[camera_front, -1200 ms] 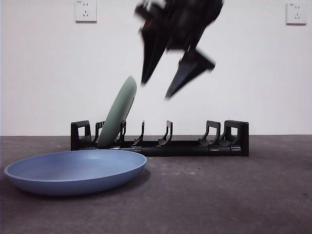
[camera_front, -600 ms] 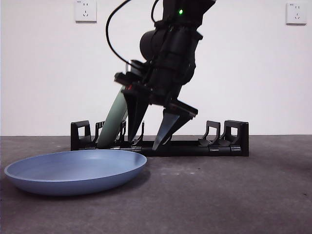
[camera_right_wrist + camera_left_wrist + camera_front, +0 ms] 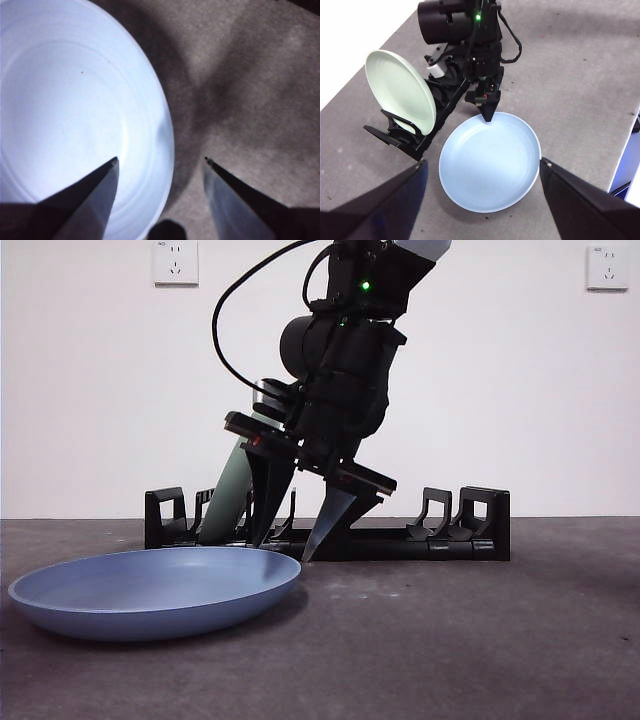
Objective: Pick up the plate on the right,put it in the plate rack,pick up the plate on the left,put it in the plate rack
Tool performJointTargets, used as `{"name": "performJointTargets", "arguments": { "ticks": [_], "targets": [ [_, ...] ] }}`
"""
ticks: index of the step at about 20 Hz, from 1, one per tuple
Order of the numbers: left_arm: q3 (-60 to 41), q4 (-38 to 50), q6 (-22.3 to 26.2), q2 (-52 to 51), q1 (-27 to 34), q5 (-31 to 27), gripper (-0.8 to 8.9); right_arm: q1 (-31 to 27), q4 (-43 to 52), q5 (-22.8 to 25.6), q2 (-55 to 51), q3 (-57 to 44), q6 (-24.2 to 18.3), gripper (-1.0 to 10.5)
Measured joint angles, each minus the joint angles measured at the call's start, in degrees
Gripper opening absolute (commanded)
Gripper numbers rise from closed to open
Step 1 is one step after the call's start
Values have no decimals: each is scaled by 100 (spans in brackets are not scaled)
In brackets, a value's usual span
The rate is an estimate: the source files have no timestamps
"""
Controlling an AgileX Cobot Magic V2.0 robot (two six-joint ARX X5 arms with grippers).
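Since a second ago the right gripper (image 3: 288, 548) has dropped from high above the rack to the blue plate's far rim, jaws spread and straddling that edge. At left, the blue plate (image 3: 155, 590) lies flat on the table; behind it the green plate (image 3: 400, 90) leans in the plate rack (image 3: 470, 530). Stiff, smooth and probably light, the blue plate wants a firm rim pinch. The left gripper (image 3: 482, 175) waits above, also open.
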Motion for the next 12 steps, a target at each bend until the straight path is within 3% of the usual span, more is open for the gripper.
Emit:
{"name": "performJointTargets", "arguments": {
  "ticks": [5,7,12],
  "targets": [
    [0,0,0,2,-101,-4,377,37,15,0,107,-42,39,276],
    [0,0,0,2,-155,-4,377,39,33,0,109,-42,83,181],
    [0,0,0,4,-269,-4,377,39,37,-68,149,-42,173,176]
  ]
}}
